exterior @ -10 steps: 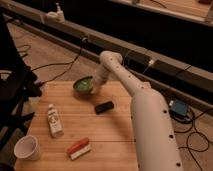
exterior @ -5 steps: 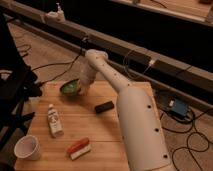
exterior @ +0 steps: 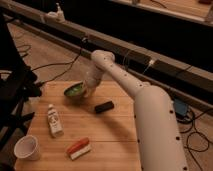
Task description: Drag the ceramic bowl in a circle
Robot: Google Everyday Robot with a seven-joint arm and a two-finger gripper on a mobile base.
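The ceramic bowl (exterior: 74, 91) is round, shallow and green with a darker rim. It is held tilted above the wooden table, near the far edge, left of centre. My white arm reaches from the lower right across the table. My gripper (exterior: 89, 86) is at the bowl's right rim, touching it.
A black rectangular object (exterior: 104, 106) lies right of the bowl. A white bottle (exterior: 54, 120) lies on the left side. A white paper cup (exterior: 27, 147) stands at the front left. A red and white object (exterior: 78, 148) lies near the front. A dark chair (exterior: 12, 95) stands left of the table.
The bowl and my gripper have moved left along the table's far edge, then a little back to the right. The other objects have not moved on the table.
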